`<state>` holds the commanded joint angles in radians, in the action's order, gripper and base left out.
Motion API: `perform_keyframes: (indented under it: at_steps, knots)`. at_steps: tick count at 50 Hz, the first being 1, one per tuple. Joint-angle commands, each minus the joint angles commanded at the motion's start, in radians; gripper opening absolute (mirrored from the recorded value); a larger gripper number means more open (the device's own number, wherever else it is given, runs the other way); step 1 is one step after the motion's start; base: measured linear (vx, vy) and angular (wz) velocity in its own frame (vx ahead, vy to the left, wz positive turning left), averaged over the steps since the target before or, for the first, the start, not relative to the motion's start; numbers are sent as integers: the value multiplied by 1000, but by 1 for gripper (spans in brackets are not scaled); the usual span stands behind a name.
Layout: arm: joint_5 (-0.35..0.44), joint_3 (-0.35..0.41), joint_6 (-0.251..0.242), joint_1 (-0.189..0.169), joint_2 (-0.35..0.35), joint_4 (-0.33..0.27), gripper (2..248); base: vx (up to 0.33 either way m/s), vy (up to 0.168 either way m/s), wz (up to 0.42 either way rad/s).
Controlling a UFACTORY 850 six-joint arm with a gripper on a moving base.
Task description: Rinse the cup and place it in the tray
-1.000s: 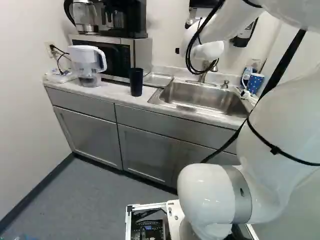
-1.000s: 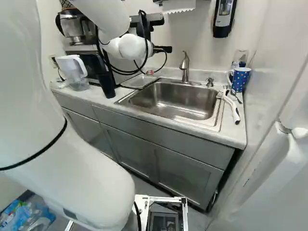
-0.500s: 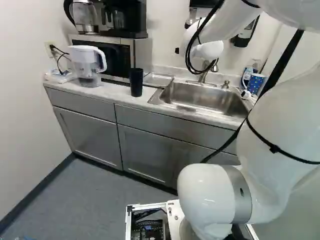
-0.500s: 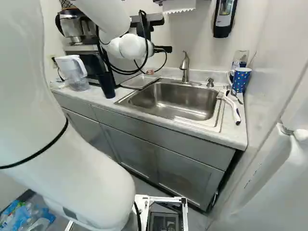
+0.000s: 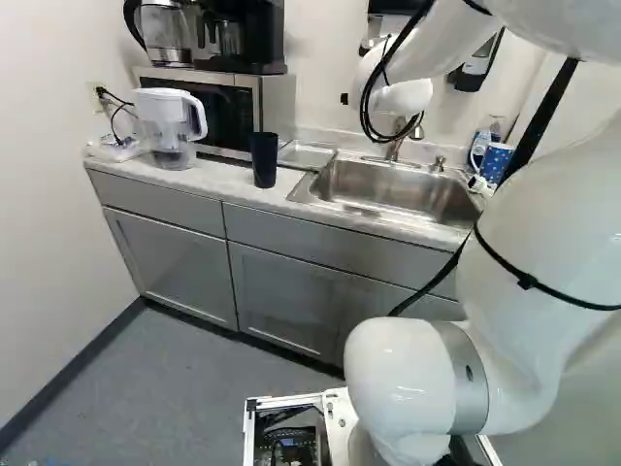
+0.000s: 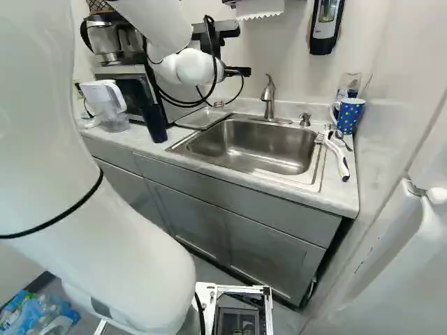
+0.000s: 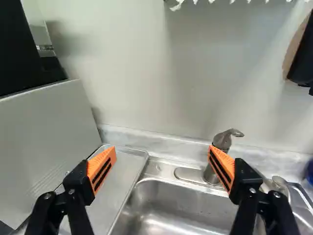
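Observation:
In the right base view my gripper (image 6: 237, 71) is mostly hidden behind the white wrist; one black part shows. The wrist view has the gripper (image 7: 161, 151) open, nothing between its orange pads, facing the wall above the sink's back edge. One finger overlaps the metal tray (image 7: 122, 169), the other the faucet (image 7: 222, 141). A dark, tall cup (image 5: 264, 158) stands upright on the counter left of the sink, beside the tray (image 5: 309, 153), apart from the gripper. A blue dotted mug (image 6: 350, 115) stands behind the sink's right corner. The sink (image 6: 251, 143) shows no cup inside.
A microwave (image 5: 243, 102) carries coffee makers; a water pitcher (image 5: 170, 126) stands beside it. A brush (image 6: 337, 155) lies right of the sink. Paper towels (image 6: 258, 8) and a dispenser (image 6: 325, 28) hang on the wall. The counter's front edge runs below the sink.
The arm's large upper link has shifted slightly, leftward in the left base view and rightward in the right base view. The wrist has barely moved; cup, mug and tray stay where they were.

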<state>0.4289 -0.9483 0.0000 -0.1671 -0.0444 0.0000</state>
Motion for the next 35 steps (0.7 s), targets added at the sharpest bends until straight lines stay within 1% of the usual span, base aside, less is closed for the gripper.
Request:
perform_keyframes:
  at_steps: [18, 35]
  knots:
    - [-57, -46, 0, -13, 46, 0, 247, 0, 0, 0]
    - [-95, -100, 0, -26, 100, 0, 247, 0, 0, 0]
